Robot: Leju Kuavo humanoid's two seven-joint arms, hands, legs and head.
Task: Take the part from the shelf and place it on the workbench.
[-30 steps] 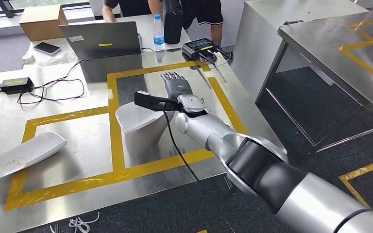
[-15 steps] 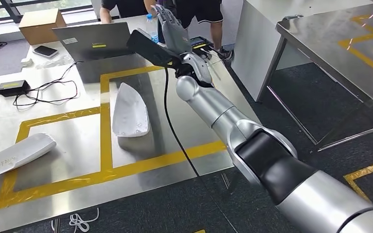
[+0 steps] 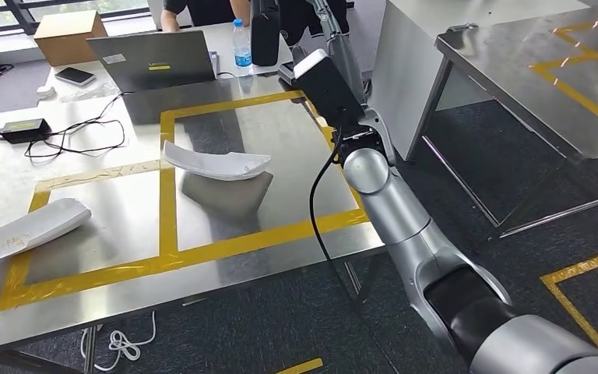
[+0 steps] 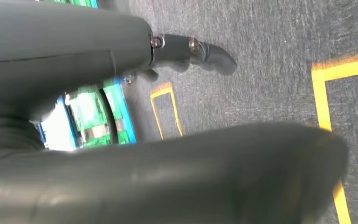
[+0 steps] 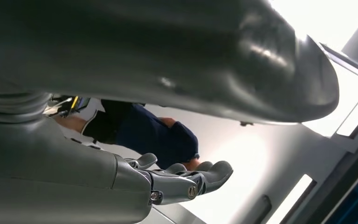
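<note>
Right hand [image 5: 186, 179] is lifting clear above the bench [image 3: 296, 148], fingers [image 5: 214, 173] spread and holding nothing; in my head view the arm is rising over the bench's right edge with the wrist camera box [image 3: 327, 87] facing me. Left hand [image 4: 191, 49] is hanging over dark carpet with yellow floor tape, nothing in it as far as I am seeing, though I cannot tell how its fingers are set.

Going by size on the bench: the laptop [image 3: 156, 61] is sitting at the far edge, the white curved part [image 3: 216, 164] is lying inside the right yellow-taped square, and a second white part [image 3: 27, 231] is resting at the left edge. The cardboard box [image 3: 66, 35], water bottle [image 3: 241, 47] and phone [image 3: 75, 75] are standing toward the far side.
</note>
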